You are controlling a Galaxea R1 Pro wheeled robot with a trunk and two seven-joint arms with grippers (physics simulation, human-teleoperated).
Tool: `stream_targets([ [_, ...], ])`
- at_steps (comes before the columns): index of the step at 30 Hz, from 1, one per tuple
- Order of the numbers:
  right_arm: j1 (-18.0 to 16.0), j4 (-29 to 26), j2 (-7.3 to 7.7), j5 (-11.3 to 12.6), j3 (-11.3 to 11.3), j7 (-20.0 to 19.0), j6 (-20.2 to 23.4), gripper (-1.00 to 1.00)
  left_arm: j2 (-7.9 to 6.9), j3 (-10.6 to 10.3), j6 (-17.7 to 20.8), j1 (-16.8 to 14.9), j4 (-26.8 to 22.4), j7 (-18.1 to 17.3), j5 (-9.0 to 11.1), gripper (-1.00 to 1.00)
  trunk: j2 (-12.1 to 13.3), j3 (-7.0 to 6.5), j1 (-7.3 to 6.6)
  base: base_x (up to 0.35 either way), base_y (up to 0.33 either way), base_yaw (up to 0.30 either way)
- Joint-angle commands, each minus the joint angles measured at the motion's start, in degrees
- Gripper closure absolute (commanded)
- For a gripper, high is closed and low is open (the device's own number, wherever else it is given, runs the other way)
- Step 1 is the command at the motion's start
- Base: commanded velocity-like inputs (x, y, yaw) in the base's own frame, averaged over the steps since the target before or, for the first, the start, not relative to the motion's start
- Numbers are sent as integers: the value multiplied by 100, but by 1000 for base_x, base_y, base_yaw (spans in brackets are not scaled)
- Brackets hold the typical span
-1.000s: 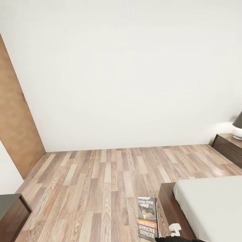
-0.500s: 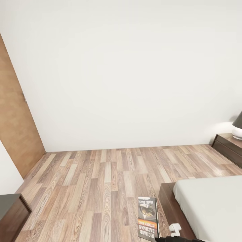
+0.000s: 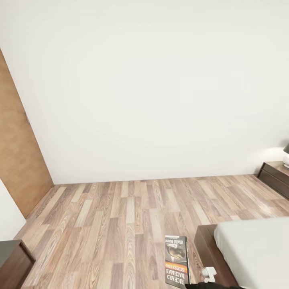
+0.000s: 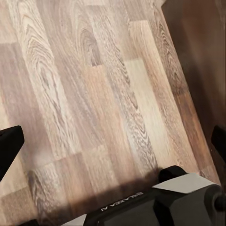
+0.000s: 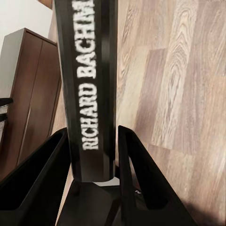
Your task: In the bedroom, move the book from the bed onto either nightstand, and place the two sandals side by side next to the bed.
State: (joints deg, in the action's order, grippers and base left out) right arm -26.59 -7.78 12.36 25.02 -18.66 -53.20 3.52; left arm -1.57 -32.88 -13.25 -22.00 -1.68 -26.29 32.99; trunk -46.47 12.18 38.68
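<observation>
My right gripper (image 3: 192, 284) at the lower edge of the head view is shut on the book (image 3: 176, 261), a thin paperback with a dark cover, an orange band and white lettering, held above the wood floor. In the right wrist view the book's spine (image 5: 92, 84) stands between the two black fingers (image 5: 44, 165). The bed (image 3: 257, 249), with its light-grey mattress and dark frame, lies just right of the book. A nightstand (image 3: 277, 173) stands at the far right by the wall. My left gripper (image 4: 113, 143) hangs open over bare floor. The two sandals are out of view.
A brown door (image 3: 16, 160) fills the left wall. A dark brown cabinet (image 3: 12, 261) sits at the lower left, and its doors (image 5: 28, 94) appear in the right wrist view. A lamp (image 3: 286, 154) stands on the nightstand. Wood-plank floor (image 3: 120, 216) stretches to the white wall.
The whole head picture has shifted: floor, bed and nightstand now sit lower and further right, so the camera has moved. The book stays in my right gripper.
</observation>
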Motion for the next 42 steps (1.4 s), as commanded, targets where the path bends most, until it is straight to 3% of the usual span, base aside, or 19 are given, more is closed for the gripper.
stream_targets([
  [1,-4,-4,3,65,-32,-15,38,100,-1,-48,-20,-5,6,-16,195,-100,-5,8,3,222,101,0],
  [4,-4,-4,3,65,-32,-15,37,100,-1,-44,-20,-5,8,-16,441,-100,-5,8,3,126,54,0],
  [8,-4,-4,3,64,-32,-15,35,100,8,-43,-20,-5,9,-16,548,-100,-5,8,3,31,13,22],
  [20,-4,-12,3,64,-32,-15,39,100,68,-45,-16,-3,9,-16,568,-100,-5,8,3,29,1,186],
  [42,-4,-10,3,56,-32,-15,39,100,70,-43,-11,-2,9,-16,568,-100,-5,8,3,309,0,20],
])
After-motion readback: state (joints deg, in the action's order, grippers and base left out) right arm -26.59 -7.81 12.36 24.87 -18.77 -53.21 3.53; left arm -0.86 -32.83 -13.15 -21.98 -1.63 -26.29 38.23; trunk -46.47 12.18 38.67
